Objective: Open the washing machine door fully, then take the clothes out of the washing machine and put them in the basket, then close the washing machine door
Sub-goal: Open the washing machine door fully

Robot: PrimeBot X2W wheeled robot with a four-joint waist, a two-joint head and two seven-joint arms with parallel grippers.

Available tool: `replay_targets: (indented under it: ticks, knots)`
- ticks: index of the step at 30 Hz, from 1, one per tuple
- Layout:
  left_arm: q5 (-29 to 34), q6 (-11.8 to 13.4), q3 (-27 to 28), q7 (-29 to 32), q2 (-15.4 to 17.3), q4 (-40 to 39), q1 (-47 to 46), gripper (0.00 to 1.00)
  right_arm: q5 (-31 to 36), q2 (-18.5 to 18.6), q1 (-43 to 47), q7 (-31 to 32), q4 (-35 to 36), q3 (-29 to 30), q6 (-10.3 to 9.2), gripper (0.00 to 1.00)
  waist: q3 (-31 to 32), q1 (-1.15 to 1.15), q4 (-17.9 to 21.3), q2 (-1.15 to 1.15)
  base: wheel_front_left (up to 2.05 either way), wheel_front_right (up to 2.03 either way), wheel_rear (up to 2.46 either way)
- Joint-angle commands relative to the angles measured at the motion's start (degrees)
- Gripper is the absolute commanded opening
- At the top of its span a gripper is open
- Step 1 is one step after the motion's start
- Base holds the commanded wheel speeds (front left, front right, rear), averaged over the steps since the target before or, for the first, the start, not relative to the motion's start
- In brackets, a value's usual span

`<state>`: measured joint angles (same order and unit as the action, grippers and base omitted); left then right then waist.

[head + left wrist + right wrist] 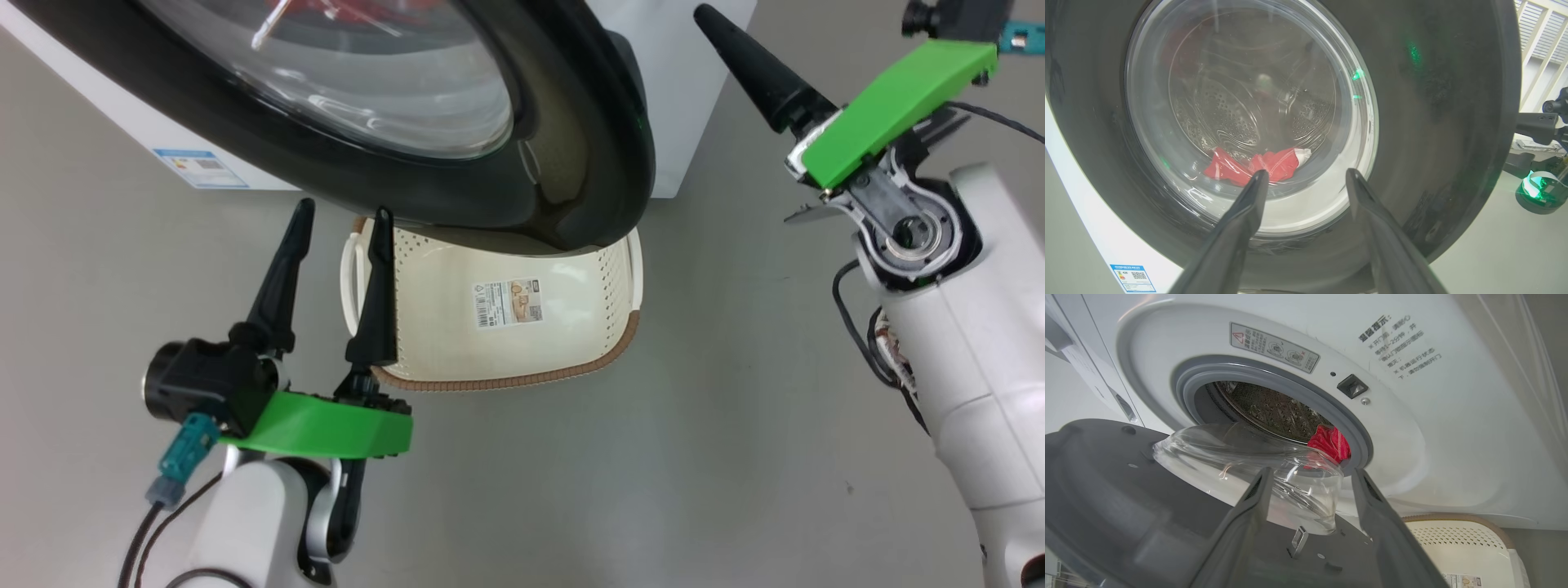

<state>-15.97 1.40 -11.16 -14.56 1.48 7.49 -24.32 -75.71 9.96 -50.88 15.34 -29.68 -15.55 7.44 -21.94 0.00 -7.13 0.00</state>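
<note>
Left gripper (343,211) and right gripper (1311,473) both gape empty beside the part-open washing machine door (604,147), stiff and slick-looking, probably best pushed near its right free edge.

— What did the washing machine door (571,163) hide?
— The basket's (522,378) far rim; the top edge cut the door itself off.
— And the clothes (1331,441)?
— Mostly hidden behind the grey seal (1363,443) and the door's glass. The print on the basket's paper label (508,303) was too small to read.
</note>
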Motion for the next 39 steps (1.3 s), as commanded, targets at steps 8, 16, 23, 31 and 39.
replay_targets:
  ticks: [8, 16, 23, 31, 39]
  knots:
    - [1.3, -0.8, 3.2, -0.4, 1.4, -1.2, 0.1, 1.0, 8.4, 2.3, 3.5, -15.1, 2.8, -6.5, 0.05, 1.0, 0.1, 0.0, 1.7, 0.0, 0.0, 0.0, 0.0]
    - [2.2, -1.4, 4.0, -0.4, 1.4, -0.1, 0.4, 1.0, 18.1, 3.3, 6.5, -28.8, -0.6, -11.2, 0.05, 1.0, 1.3, 0.0, 2.9, 0.0, 0.0, 0.0, 0.0]
    - [2.6, -1.6, 5.0, -0.4, 1.4, -0.4, 0.8, 1.0, 33.0, 1.8, 9.3, -30.3, 1.2, -7.2, 0.05, 1.0, 1.7, 0.0, 3.7, 0.0, 0.0, 0.0, 0.0]
    - [2.4, -1.5, 4.9, -0.4, 1.4, -0.5, 0.6, 1.0, 48.8, -3.5, 18.9, -30.3, 10.1, 3.6, 0.05, 1.0, 2.3, 0.0, 3.4, 0.0, 0.0, 0.0, 0.0]
    - [2.3, -1.1, 4.6, -0.4, 1.4, -0.7, 0.7, 1.0, 54.8, -6.3, 25.8, -30.3, 15.8, 6.7, 0.05, 1.0, 2.6, 0.0, 3.6, 0.0, 0.0, 0.0, 0.0]
